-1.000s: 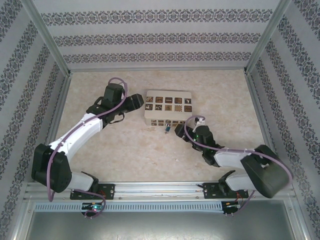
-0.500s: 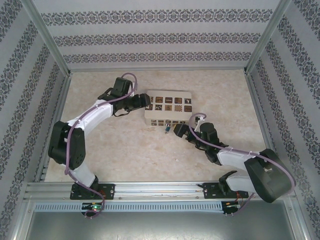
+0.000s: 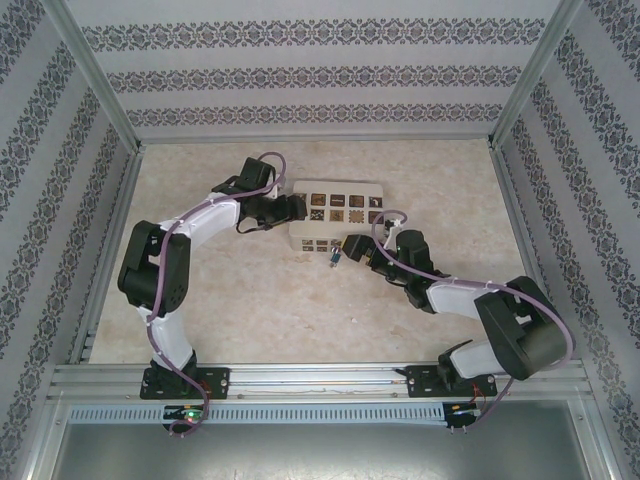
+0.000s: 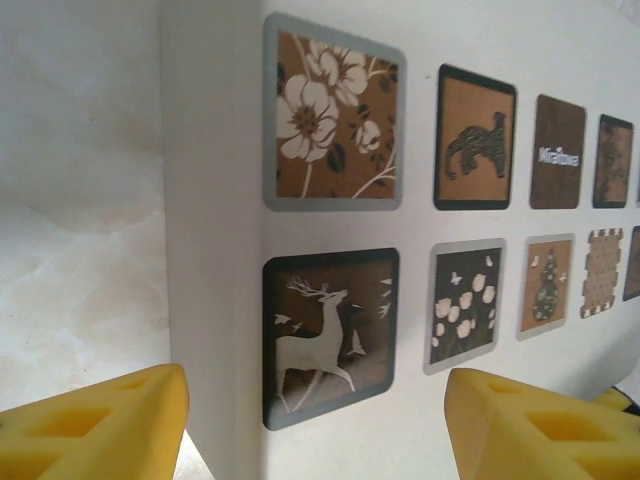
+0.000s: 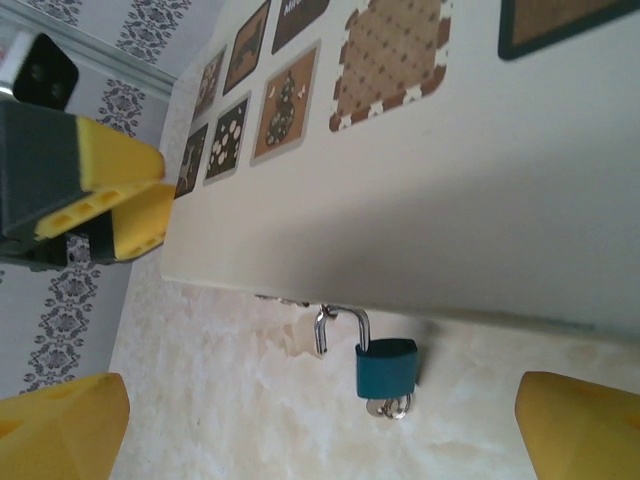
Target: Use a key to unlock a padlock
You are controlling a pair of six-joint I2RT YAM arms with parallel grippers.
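So the tiny teal-blue padlock (image 5: 387, 367) with its silver shackle hangs off the near edge of the beige tiled box (image 5: 480, 200). Its body rests on the marbled counter (image 5: 220, 400), long axis pointing at the right pincer (image 5: 315, 425), which is spread wide and nearer. The left pincer (image 4: 315, 430), also spread, straddles a box corner.

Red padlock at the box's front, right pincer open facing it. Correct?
No, the padlock is teal, not red, as the right wrist view shows. It is at the box's front, with the right pincer open facing it.
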